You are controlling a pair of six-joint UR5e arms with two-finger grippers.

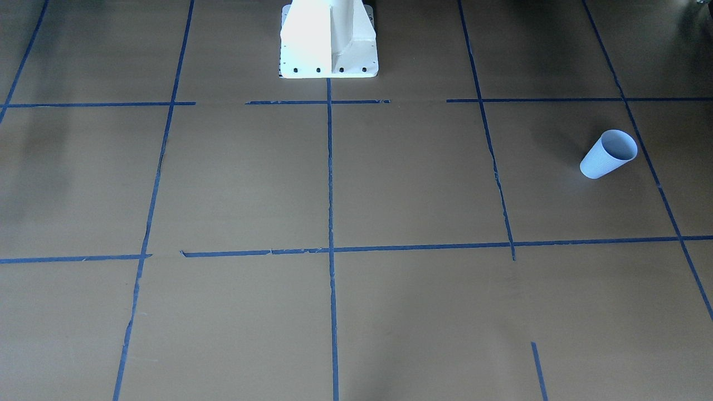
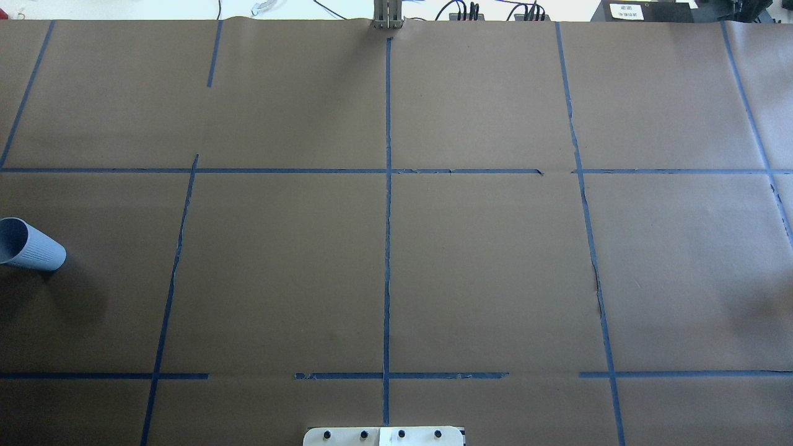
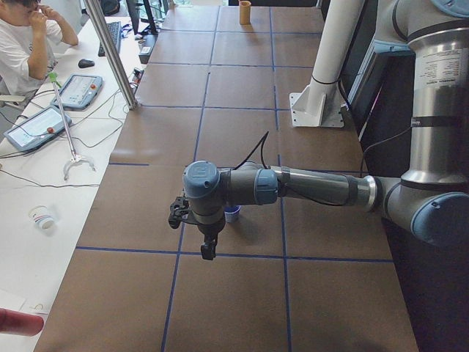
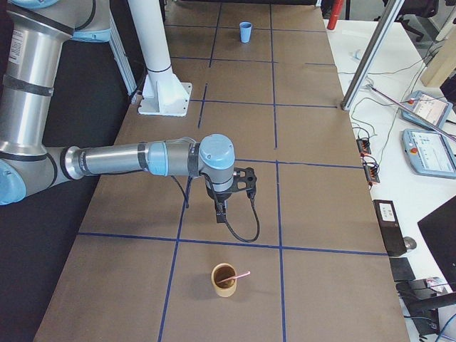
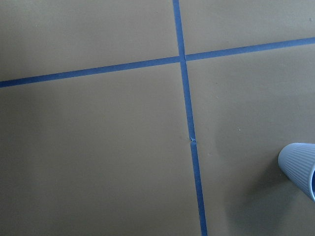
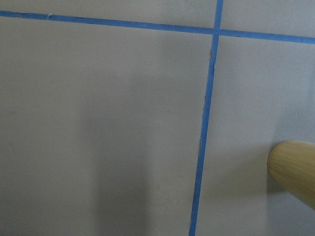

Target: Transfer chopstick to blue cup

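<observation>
Half hidden behind the left pincer [image 3: 208, 251]: ribbed blue cup [image 3: 231, 213], upright, cut off at the wrist view's edge. Near the right pincer [image 4: 219, 212], toward the table's end: smooth bamboo cup [image 4: 224, 279] holding a thin pink chopstick [image 4: 239, 275], leaning. Both pincers: open.

There is one blue cup [image 1: 608, 154], one brown cup [image 4: 224, 278], one pink chopstick [image 4: 241, 275] and two robot arms [image 3: 308, 187].
</observation>
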